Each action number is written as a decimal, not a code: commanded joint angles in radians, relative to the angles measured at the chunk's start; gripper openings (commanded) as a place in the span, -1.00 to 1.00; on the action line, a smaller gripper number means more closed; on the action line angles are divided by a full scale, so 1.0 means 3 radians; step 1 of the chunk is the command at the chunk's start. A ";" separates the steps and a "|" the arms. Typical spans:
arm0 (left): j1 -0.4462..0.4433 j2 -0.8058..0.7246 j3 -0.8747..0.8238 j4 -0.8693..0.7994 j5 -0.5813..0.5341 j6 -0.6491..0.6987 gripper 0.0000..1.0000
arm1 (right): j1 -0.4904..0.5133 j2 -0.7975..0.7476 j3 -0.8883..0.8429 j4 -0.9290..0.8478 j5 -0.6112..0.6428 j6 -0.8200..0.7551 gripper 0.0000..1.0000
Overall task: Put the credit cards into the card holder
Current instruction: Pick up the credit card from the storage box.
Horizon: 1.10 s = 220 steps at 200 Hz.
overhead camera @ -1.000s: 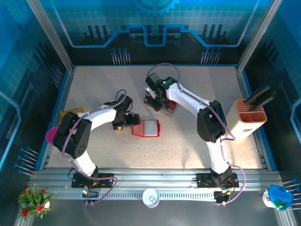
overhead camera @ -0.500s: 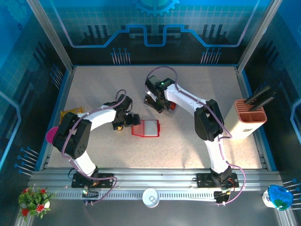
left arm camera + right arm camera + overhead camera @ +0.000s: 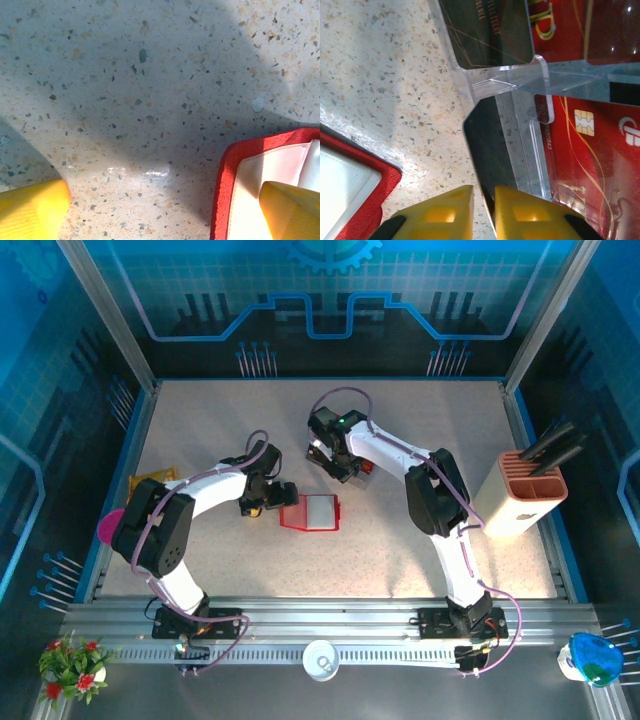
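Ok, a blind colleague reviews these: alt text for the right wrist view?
The right end effector closes around a dark credit card beside a clear stand with red cards; a corner of the red card holder lies lower left on the table.

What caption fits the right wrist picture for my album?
Yellow fingers close in on a dark credit card at a clear stand with red cards.

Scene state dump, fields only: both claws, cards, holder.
left claw: open, nothing gripped, one finger over the pale pocket of the card holder
right claw: closing on the edge of a dark card
other cards: red, at a clear stand
card holder: lying open on the table, pale pocket up, between the two claws
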 commanded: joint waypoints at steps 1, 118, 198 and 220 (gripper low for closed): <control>0.0018 0.0022 -0.0087 -0.0071 0.0038 0.0035 0.99 | -0.0030 0.0022 -0.0008 -0.0038 0.0028 -0.0055 -0.67; 0.0044 -0.0072 0.0106 -0.0172 0.0196 0.0065 0.99 | 0.0101 -0.0433 -0.0071 0.0101 0.0106 -0.0413 -1.00; 0.0054 -0.0086 0.0234 -0.0296 0.0050 0.0168 0.98 | 0.0079 -0.0926 -0.0101 0.0260 -0.0568 0.0280 -1.00; 0.0054 -0.0101 0.0223 -0.0375 -0.0039 0.0190 0.98 | 0.0020 -0.1092 -0.0333 0.0545 -0.1020 0.0705 -1.00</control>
